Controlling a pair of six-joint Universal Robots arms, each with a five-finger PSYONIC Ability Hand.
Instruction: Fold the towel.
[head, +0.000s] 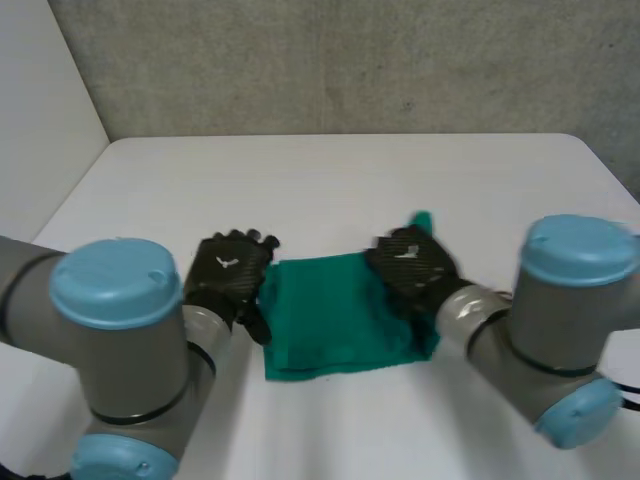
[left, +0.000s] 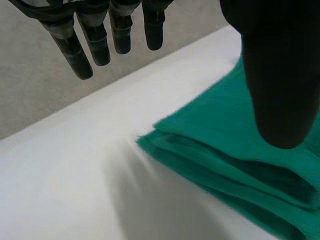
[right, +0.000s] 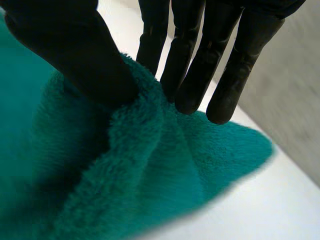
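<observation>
- Left arm (head: 120, 340): grey joint with a light-blue cap, at the near left of the white table (head: 350, 170), reaching in toward its middle.
- Left hand (head: 230, 275): palm down, just beside the left edge of the green towel (head: 335, 315). In the left wrist view its fingers (left: 95, 40) are straight and stand well apart from the thumb (left: 280, 75), and nothing is held. The fingers hang over bare table. The thumb hangs over the cloth, and I cannot tell whether it touches it.
- Towel: lies in the near middle of the table, between the 2 hands. The left wrist view shows its left edge as at least 2 stacked layers, lying flat on the table.
- Right hand (head: 415, 265): on the far right part of the towel. In the right wrist view the thumb (right: 75, 55) bears on 1 side of a raised ridge of cloth and the fingers (right: 190, 75) on the other, so the ridge is pinched between them.
- Towel corner (head: 422, 220): 1 green tip shows just past the right hand, on its far side.
- Right arm (head: 560, 320): grey joint with light-blue caps, at the near right.
- Wall (head: 350, 60): grey, behind the table's far edge.
</observation>
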